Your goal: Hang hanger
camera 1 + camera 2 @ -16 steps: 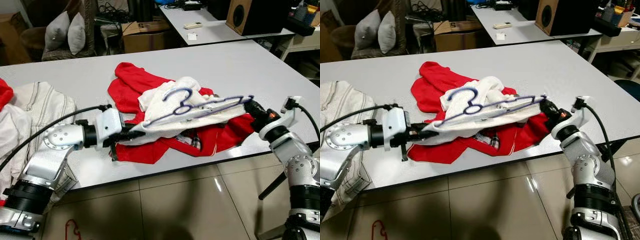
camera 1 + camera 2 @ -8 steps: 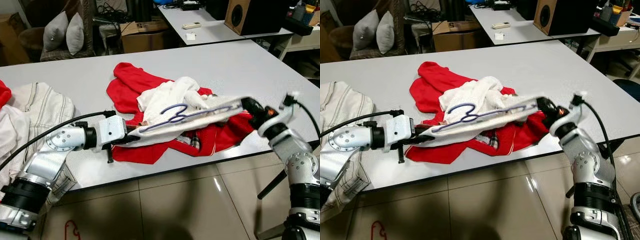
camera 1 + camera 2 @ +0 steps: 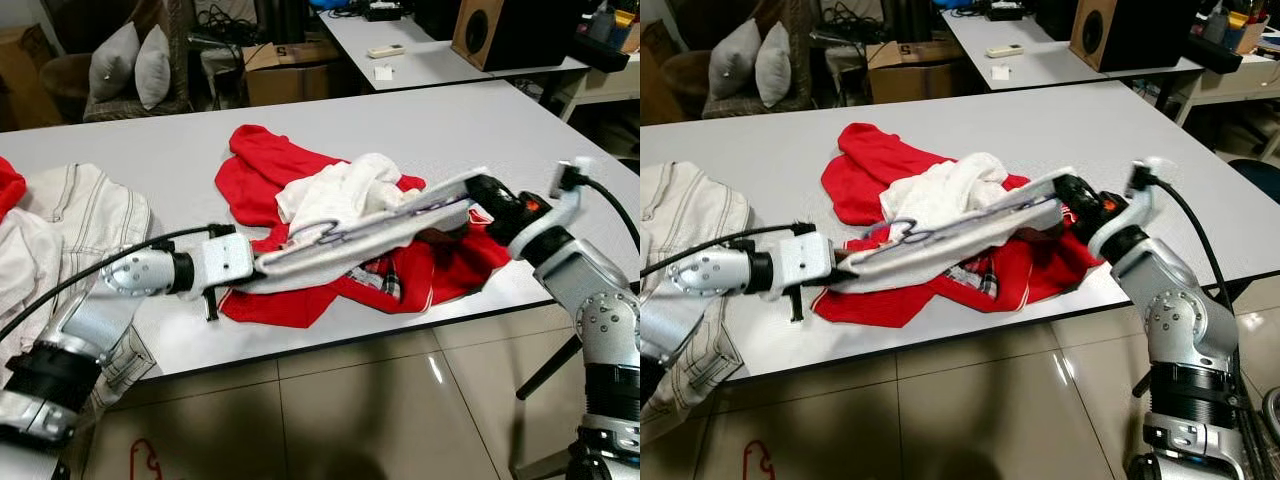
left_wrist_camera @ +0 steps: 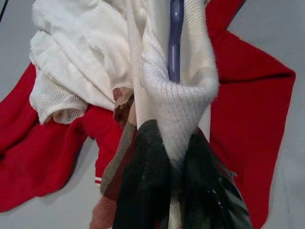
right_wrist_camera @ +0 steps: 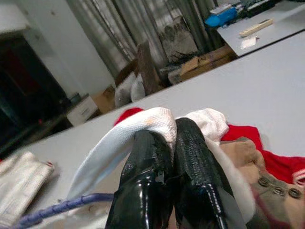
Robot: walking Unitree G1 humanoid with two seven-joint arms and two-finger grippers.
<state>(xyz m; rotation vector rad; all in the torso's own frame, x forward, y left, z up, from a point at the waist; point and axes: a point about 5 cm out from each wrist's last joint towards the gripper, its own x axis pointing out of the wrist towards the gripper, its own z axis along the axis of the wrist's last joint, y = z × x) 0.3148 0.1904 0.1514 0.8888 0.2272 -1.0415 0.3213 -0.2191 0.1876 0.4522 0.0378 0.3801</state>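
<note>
A white knit garment [image 3: 365, 232] is stretched taut between my two grippers above the grey table [image 3: 450, 130]. A purple-blue hanger [image 3: 335, 232] lies along it, its hook near the middle and its bar tucked into the fabric [image 4: 175, 43]. My left gripper [image 3: 262, 264] is shut on the garment's left end, the black fingers [image 4: 152, 181] pinching the knit around the hanger's tip. My right gripper [image 3: 478, 188] is shut on the right end, where white cloth bunches over its fingers [image 5: 190, 152]. Below lies a red garment [image 3: 270, 170] with more white cloth [image 3: 345, 188] on top.
A white jacket [image 3: 75, 215] lies at the table's left edge. A second table [image 3: 420, 55] with a remote and a speaker [image 3: 510, 30] stands behind. Cushions [image 3: 130, 65] rest on a chair at back left. Tiled floor [image 3: 350, 400] runs below the front edge.
The stretched garment and hanger have rolled over and tilted, so the hanger's hook now lies flat and low. My right gripper rose and moved in over the table; the left dropped slightly.
</note>
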